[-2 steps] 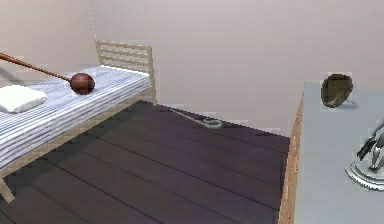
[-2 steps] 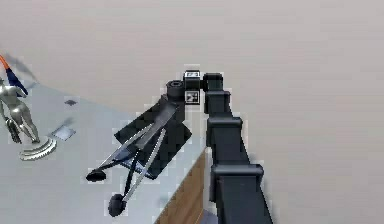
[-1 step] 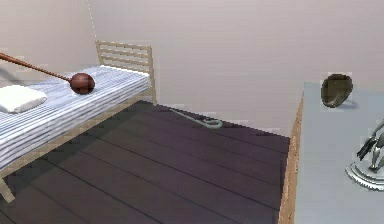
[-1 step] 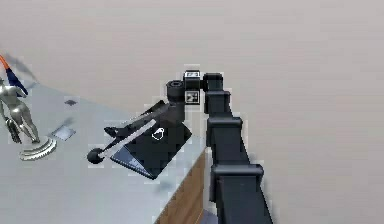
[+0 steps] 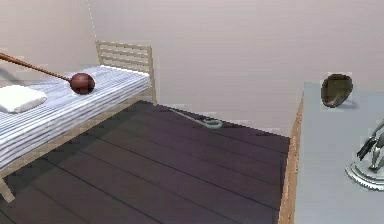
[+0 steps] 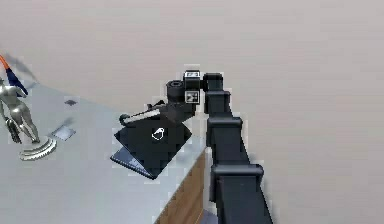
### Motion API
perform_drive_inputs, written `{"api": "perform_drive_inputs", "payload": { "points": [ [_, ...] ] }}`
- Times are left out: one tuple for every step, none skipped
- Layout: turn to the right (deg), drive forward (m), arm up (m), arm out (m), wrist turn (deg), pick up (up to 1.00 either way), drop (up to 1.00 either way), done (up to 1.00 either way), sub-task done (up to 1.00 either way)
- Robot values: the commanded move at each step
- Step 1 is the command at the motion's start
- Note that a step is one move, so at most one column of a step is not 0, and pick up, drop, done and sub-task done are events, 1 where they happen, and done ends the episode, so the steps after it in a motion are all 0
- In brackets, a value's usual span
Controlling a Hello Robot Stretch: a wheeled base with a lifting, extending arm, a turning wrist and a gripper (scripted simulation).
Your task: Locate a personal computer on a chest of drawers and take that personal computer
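The computer point(image 6: 152, 147) stands partly open on the chest point(image 6: 85, 190). It is a dark laptop set cornerwise, with its 6 o'clock corner some way in from the chest's near edge. In the arm side view its long sides seem to run from about 8 o'clock to 2 o'clock.

The claw point(image 6: 145, 112) is at the laptop's far edge, so the computer lies at 6 o'clock from the claw's tip. The claw itself points toward 8 o'clock, roughly along that far edge and not across it. I cannot tell whether it hangs over the laptop or touches it. I also cannot tell whether it is grasping anything, because the computer rests on the chest right behind it.

The arm point(image 6: 232, 160) comes in from 5 o'clock and passes just beside the computer's 3 o'clock corner.

By my judgement the take turns on that 6 o'clock offset. The lid is thin and tilted up, so the claw likely has to meet one of its edges. With the claw lined up along the edge, the wrist may need a turn first.

Farther out, a small grey thing point(image 6: 65, 130) lies at 9 o'clock from the computer, and a silver statue point(image 6: 20, 120) stands beyond it. In the forward view the same statue point(image 5: 368, 155) is at 3 o'clock on the chest point(image 5: 325, 185), with a dark lump point(image 5: 338, 91) at 12 o'clock.
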Motion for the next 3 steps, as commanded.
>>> {"api": "perform_drive_inputs", "payload": {
  "points": [
    [0.0, 0.0, 0.0, 0.0, 6.0, 0.0, 0.0, 0.0, 0.0],
    [0.0, 0.0, -0.3, 0.0, 0.0, 0.0, 0.0, 0.0, 0.0],
    [0.0, 0.0, 0.0, 0.0, 0.0, 1.0, 0.0, 0.0, 0.0]
  ]
}}
